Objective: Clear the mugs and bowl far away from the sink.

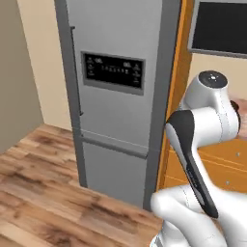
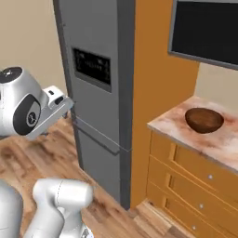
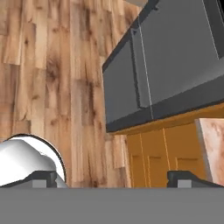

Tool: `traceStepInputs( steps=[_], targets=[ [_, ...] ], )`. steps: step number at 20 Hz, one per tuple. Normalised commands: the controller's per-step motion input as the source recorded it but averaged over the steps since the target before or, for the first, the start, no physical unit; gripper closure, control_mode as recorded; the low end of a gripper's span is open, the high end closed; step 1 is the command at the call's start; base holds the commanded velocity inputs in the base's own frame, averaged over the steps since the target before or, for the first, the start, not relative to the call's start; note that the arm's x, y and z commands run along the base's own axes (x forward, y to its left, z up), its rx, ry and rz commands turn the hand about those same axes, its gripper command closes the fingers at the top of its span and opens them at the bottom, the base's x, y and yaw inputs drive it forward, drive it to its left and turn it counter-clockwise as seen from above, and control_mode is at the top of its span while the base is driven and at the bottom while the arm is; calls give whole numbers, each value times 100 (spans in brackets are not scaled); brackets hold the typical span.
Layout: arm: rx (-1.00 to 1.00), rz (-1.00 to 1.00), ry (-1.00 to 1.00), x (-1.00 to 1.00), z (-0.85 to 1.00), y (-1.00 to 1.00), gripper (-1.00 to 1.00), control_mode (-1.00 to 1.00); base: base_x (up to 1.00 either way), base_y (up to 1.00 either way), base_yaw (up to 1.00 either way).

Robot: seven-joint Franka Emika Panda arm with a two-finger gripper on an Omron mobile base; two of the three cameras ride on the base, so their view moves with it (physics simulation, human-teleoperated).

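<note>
Brown wooden bowl (image 2: 204, 120), one: round, glossy inside, upright on the counter (image 2: 176, 128), set back from the front edge and near the counter's left end, well apart from the gripper.

Orange-yellow drawer fronts (image 2: 195, 174), three tiers counted below the counter in the right base view, each with a small pale knob; the same cabinet shows as orange panels (image 3: 162, 159) in the hand view.

Wood-plank floor (image 1: 43, 183), one surface, mid-brown with darker grain, running from the base to the wall.

Grey refrigerator (image 1: 116, 96), one: tall, two doors stacked, a dark display panel (image 1: 113, 71) on the upper door. It stands against an orange side panel (image 2: 153, 93) just left of the counter.

Marbled pink-brown counter top, one slab; its corner edge shows at the right of the hand view.

Dark screen or microwave front (image 2: 207, 30), one, mounted above the counter; which it is the view does not settle.

Beige wall (image 1: 41, 62), behind and left of the refrigerator.

Arm: white, folded at the elbow, forearm raised, the hand turned toward the floor and the refrigerator's foot.

Gripper (image 3: 113, 177): two dark fingertips (image 3: 43, 178) spread wide apart, nothing between them, hanging in free air.
</note>
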Motion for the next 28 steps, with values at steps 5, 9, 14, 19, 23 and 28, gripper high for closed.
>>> traceStepInputs(
  steps=[5,9,14,19,23,28],
  targets=[
    [0,0,0,0,0,0,-100,100,-22,12,95],
    [0,0,0,0,0,0,-100,100,-11,26,98],
    [0,0,0,0,0,0,-100,100,-7,30,100],
    [0,0,0,0,0,0,-100,100,0,29,99],
    [0,0,0,0,0,0,-100,100,14,6,93],
    [0,0,0,0,0,0,-100,100,37,0,90]
  ],
)
